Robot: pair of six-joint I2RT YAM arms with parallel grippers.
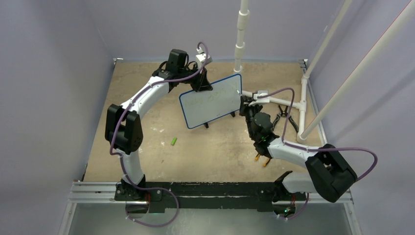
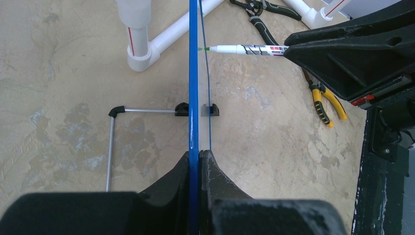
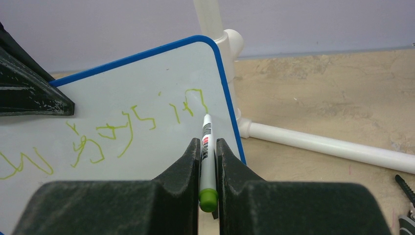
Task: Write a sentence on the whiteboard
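The whiteboard [image 1: 210,100], white with a thin blue frame, stands tilted on its black feet [image 2: 209,110] mid-table. My left gripper [image 2: 199,156] is shut on its top edge [image 2: 194,73]; its finger shows at the left of the right wrist view [image 3: 29,93]. My right gripper [image 3: 208,143] is shut on a white marker [image 3: 206,127] with a green end. The marker tip rests against the board near its right edge. The sentence [image 3: 127,129] is a row of green handwritten strokes running across the board up to the tip. In the left wrist view the marker [image 2: 244,49] meets the board edge-on.
A green marker cap [image 1: 173,141] lies on the table in front of the board. Black pliers [image 1: 284,115] and yellow-handled pliers [image 2: 325,103] lie right of it. A white PVC pipe frame [image 1: 303,103] stands at the back right, a pipe base [image 2: 139,49] behind the board.
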